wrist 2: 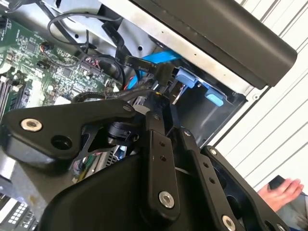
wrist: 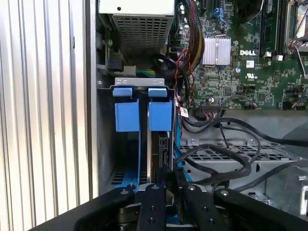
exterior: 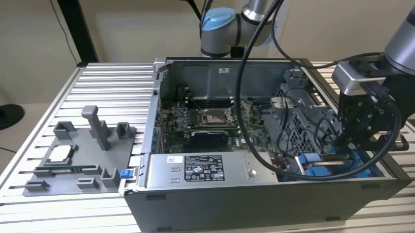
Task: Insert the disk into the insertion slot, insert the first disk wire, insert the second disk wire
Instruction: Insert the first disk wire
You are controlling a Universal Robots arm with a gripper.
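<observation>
scene: an open computer case (exterior: 259,194) is lying on a slatted metal surface (exterior: 110,82); the arm (exterior: 220,24) is coming over from the far side and dipping into the case's near corner on the exterior view's right.
end effector (wrist 2: 161,94): is hanging inside the case right over the drive bay, its fingers (wrist 2: 155,125) drawn close together and pinching a black plug at their tips.
black plug (wrist 2: 163,76): is sitting in the fingertips, just beside the blue carrier tabs; a black cable (wrist 2: 156,57) is running off from it. Whether the plug is touching a socket, cannot tell.
disk (wrist: 160,115): is sitting inside the insertion slot, the two blue carrier tabs showing side by side at the bay's mouth; its metal body is hard to make out.
insertion slot (wrist: 126,159): is lying in the near right corner of the case, next to the perforated cage (wrist: 226,154) with black cables trailing over it.
motherboard (exterior: 207,121): is lying flat in the middle of the case, left of the cage.
power-supply box (exterior: 194,170): is lying along the case's near wall, left of the slot.
fixture tray (exterior: 84,155): is lying on the surface at the exterior view's left, right beside the case.
person's hand (wrist 2: 284,190): is showing outside the case, over the slatted surface.
</observation>
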